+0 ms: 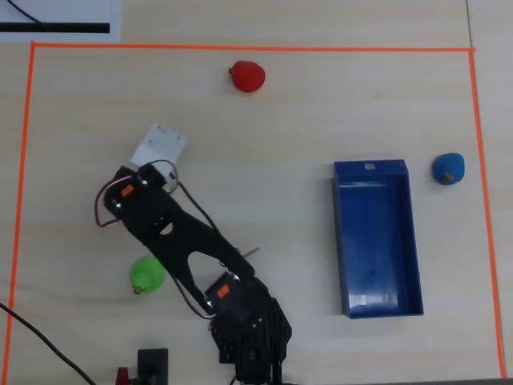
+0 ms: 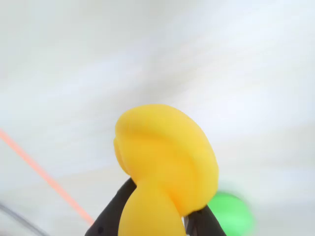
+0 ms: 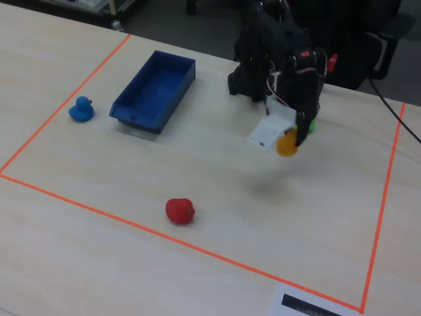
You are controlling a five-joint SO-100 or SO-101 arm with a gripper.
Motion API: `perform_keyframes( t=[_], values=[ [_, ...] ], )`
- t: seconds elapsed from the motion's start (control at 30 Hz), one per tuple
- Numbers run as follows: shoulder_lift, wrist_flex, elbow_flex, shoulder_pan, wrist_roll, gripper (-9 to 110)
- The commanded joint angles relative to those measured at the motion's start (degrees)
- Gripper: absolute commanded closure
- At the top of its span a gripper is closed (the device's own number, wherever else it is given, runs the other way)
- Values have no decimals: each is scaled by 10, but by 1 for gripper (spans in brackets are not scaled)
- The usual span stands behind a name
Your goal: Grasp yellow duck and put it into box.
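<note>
The yellow duck [image 2: 165, 162] fills the middle of the wrist view, squeezed between two black fingers [image 2: 114, 212]. My gripper [image 3: 289, 139] is shut on the yellow duck [image 3: 287, 143] and holds it in the air above the table in the fixed view. From overhead the arm [image 1: 160, 220] and its white wrist part [image 1: 159, 147] cover the duck. The box [image 1: 370, 170], a long dark blue tray, lies empty to the right in the overhead view and well apart from the gripper. In the fixed view the box [image 3: 154, 85] is at the upper left.
A green duck [image 1: 147, 275] sits beside the arm, a red duck [image 1: 247, 76] at the far edge, and a blue duck [image 1: 448, 168] just beyond the box. Orange tape [image 1: 240, 47] frames the work area. The arm's base [image 1: 248, 337] stands at the near edge.
</note>
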Motion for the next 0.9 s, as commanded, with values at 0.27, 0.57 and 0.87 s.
perform_keyframes(
  t=[0.27,0.57,0.87],
  values=[
    [207,-211,39,742,-405,101],
    [235,-289,208,901,-543,101],
    [243,-322,335,925,-621,101]
  ],
)
